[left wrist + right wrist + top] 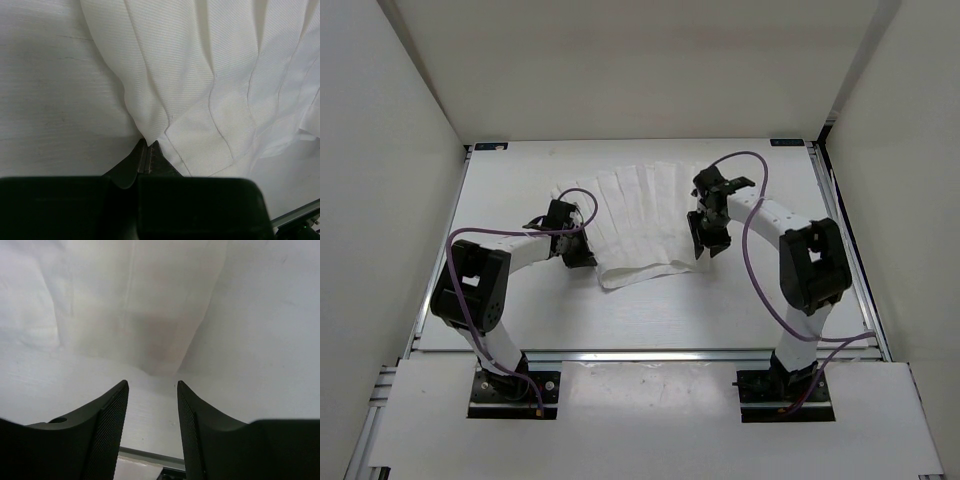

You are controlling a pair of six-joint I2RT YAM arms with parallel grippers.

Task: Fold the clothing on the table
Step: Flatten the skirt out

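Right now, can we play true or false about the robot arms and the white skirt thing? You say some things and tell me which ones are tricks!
1. The left gripper is pinching a corner of the clothing. True.
2. The right gripper is squeezed shut. False: its jaws stand apart with nothing between them, and the cloth lies just ahead of it.
3. The clothing is white with long creases. True.
4. The clothing hangs over the edge of the table. False: all of it lies on the table, between the two arms.
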